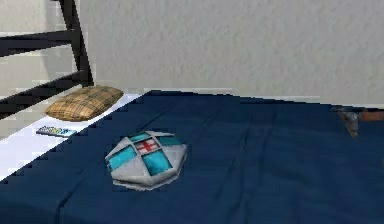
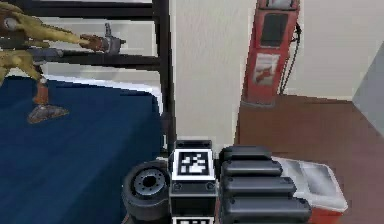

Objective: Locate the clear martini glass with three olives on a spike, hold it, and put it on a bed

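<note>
Claw (image 2: 148,190) sits at six o'clock in the arm side view, a dark round body just left of a white marker square (image 2: 192,162). Its far end cannot be made out, so I cannot tell its state or whether it carries the martini glass. At nine o'clock lies the bed (image 2: 80,150) under a dark blue blanket, with a brownish long-limbed figure (image 2: 20,60) standing on it at ten o'clock. A red cabinet (image 2: 272,50) stands against the wall at one o'clock.

In the forward view the blanket spreads from centre to four o'clock. A plaid pillow (image 1: 85,102) lies at ten o'clock, a small flat device (image 1: 57,131) at nine, and a grey-and-teal shield (image 1: 148,160) at seven.

If the glass is in hand, placing is likely the step. Reach out over flat blanket well apart from the figure, lower until the foot rests level, and release only then, since soft bedding may tip a stemmed glass.
</note>
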Robot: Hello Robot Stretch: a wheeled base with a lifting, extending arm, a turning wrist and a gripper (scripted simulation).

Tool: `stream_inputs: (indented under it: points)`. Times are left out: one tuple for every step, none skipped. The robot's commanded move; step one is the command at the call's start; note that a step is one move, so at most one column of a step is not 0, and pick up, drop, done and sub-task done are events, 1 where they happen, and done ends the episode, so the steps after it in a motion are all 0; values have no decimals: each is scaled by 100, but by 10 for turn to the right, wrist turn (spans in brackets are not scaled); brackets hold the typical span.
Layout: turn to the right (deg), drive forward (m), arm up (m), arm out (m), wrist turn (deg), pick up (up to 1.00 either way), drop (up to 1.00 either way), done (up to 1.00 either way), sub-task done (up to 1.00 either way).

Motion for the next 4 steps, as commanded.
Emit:
stream_inputs:
  points:
    - [210,0,0,0,0,0,0,0,0]
    - [-120,0,0,0,0,0,0,0,0]
    - [-450,0,0,0,0,0,0,0,0]
    - [-330,0,0,0,0,0,0,0,0]
